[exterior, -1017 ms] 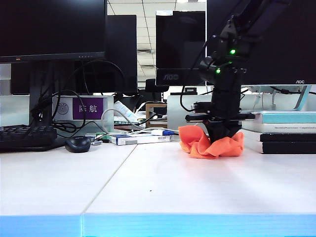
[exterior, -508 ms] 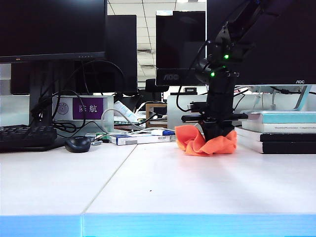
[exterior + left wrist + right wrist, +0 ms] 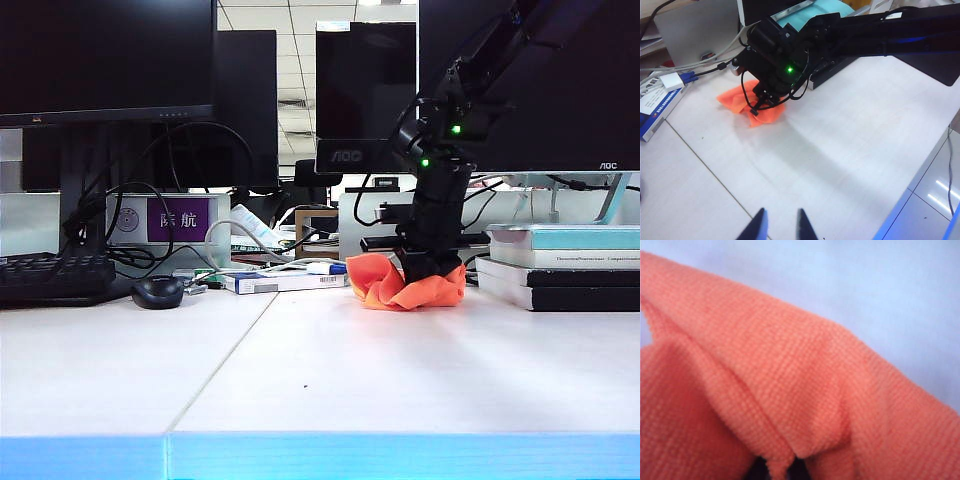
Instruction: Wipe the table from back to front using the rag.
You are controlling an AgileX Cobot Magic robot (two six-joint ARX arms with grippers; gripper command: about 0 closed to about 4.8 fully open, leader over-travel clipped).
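Rag sits bunched right of centre at the table's back, pinched by the closed right gripper as it moves farther back; left gripper hangs open, idle, bottom of its view.

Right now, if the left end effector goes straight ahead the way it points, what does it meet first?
Probably the bare table. The left end effector is open and angled down at white surface. The rag and right end effector lie farther on, though depth is unclear.
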